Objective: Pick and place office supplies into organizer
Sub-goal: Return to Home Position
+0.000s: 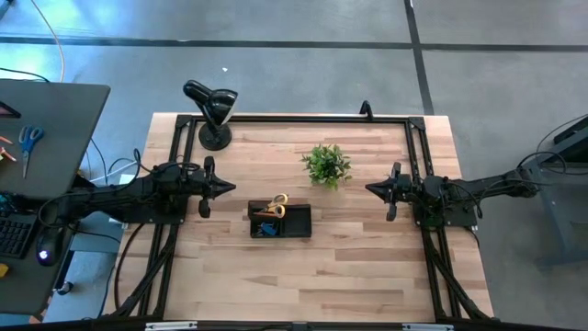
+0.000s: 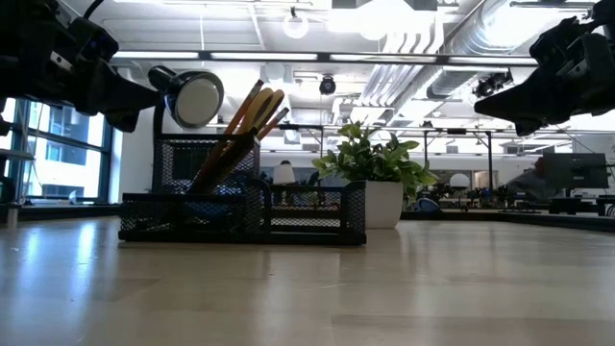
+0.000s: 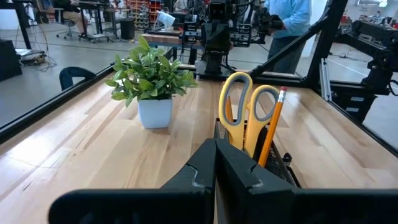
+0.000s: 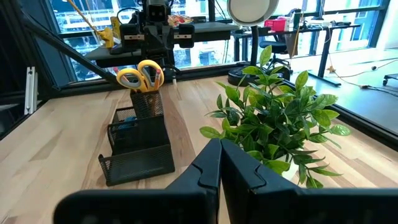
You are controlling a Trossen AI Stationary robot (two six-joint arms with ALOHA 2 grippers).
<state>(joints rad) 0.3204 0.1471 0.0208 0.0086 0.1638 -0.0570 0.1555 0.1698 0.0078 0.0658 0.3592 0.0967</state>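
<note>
Fingers are pressing together, empty, on both the left gripper (image 1: 224,188) and the right gripper (image 1: 373,190), which are hovering well apart. Between them the black mesh organizer (image 1: 296,226) is lying lengthwise arm to arm, with the yellow-handled scissors (image 3: 249,109) leaning handles-up in its left end.

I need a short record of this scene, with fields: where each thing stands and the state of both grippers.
organizer: table middle, holds scissors and pencil upright
plant: beside organizer, apart
lamp: at a table corner
left gripper: fingers shut, empty, left of organizer
right gripper: fingers shut, empty, right of plant
</note>
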